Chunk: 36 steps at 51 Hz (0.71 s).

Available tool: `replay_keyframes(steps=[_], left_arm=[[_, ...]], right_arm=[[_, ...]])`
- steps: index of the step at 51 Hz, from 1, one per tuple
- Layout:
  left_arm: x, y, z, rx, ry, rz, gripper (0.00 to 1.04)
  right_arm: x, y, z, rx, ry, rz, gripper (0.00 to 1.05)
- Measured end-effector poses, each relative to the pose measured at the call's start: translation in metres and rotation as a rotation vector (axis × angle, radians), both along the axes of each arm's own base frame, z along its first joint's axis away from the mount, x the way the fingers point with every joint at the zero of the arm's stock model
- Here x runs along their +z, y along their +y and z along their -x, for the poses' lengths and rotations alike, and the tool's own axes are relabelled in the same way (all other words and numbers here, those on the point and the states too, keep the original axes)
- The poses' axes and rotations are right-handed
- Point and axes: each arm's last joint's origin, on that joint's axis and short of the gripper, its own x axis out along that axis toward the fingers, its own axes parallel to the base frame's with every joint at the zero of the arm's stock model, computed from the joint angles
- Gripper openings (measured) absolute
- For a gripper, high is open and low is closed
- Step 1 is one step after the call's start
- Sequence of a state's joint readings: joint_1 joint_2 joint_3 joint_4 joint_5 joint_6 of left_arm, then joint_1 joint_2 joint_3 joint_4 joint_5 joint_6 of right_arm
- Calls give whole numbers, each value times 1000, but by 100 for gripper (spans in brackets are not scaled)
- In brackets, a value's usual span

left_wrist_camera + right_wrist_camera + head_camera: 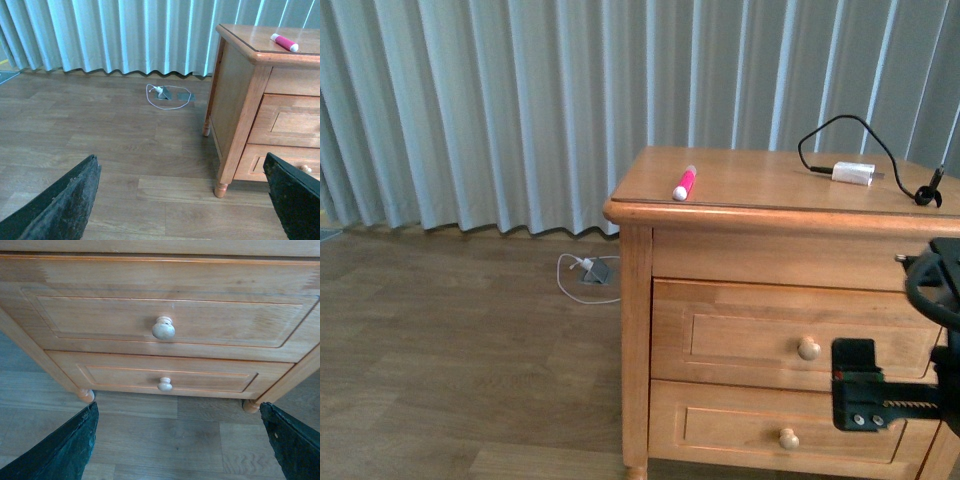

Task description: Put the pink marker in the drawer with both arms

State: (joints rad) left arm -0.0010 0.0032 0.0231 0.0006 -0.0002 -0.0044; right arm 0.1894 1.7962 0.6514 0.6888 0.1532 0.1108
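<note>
**A:** How many drawers are there?

**B:** Two, stacked in one wooden cabinet (636, 300). The upper drawer (740, 335) and the lower drawer (730, 425) are both shut, and each has a single round knob (163, 328).

**A:** And markers?

**B:** One pink marker (684, 185). It lies flat and slanted on the cabinet top, near the front left corner and close to the front edge. It is short and thick, with a bright pink body and a paler whitish end pointing toward that edge.

**A:** Anything else up there?

**B:** One white charger plug (853, 173) with one black cable (840, 122), toward the right side and well apart from the marker.

**A:** The pincers?

**B:** Two. The left gripper (181, 159) hangs over the wooden floor (100, 130) beside the cabinet, its fingers spread wide with nothing between them. The right gripper (177, 407) faces the drawer fronts from low down, spread just as wide and empty, clear of both knobs. In the front view only the right arm (935, 280) shows, at the right edge.
</note>
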Motion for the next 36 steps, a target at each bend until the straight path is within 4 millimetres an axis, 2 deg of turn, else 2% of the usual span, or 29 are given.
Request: replay_keyframes(steps=[11, 17, 36], left_arm=[[0, 0, 0, 0, 0, 0, 99], [0, 0, 0, 0, 0, 0, 99], [0, 0, 0, 0, 0, 0, 99]], right_arm=[[-21, 17, -48, -29, -3, 17, 96], [-30, 22, -68, -38, 0, 20, 96], [-41, 26, -105, -58, -3, 28, 96]])
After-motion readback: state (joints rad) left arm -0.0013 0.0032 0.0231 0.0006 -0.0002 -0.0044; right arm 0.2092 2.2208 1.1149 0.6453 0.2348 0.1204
